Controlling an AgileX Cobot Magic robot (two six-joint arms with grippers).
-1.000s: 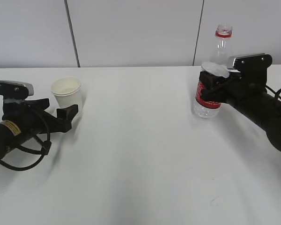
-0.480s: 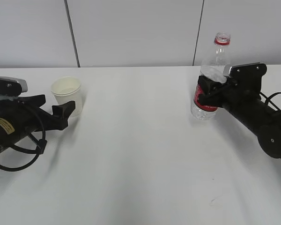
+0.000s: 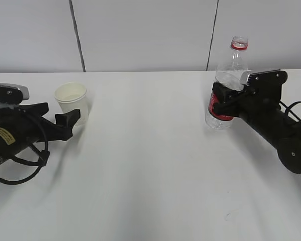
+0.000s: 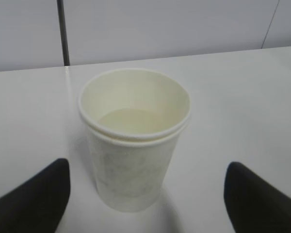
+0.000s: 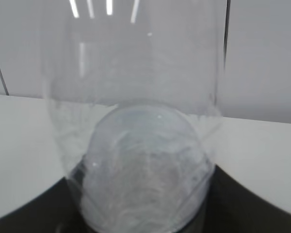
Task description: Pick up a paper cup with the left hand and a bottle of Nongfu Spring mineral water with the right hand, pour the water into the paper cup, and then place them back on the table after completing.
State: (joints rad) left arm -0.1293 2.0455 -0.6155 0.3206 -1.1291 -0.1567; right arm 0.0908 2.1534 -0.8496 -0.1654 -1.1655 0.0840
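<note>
The clear plastic mineral-water bottle with a red label and red neck ring (image 3: 224, 88) now stands upright on the plain white tabletop (image 3: 150, 160); a second ago it was leaning, its neck tipped toward the black right hand (image 3: 221, 98), and over the last half second it has barely moved. The right hand's jaws sit on either side of the label band and look clenched on the bottle, whose clear upper part fills the right wrist view. Far to the left of the bottle, the cream paper cup (image 3: 71, 102) stands upright on the tabletop with some water in it. The black left hand with the yellow sticker (image 3: 57, 118) has drawn back slightly, its released jaws straddling the cup (image 4: 134, 138) without touching. Judging by this, pouring looks finished and the bottle's release remains.
</note>
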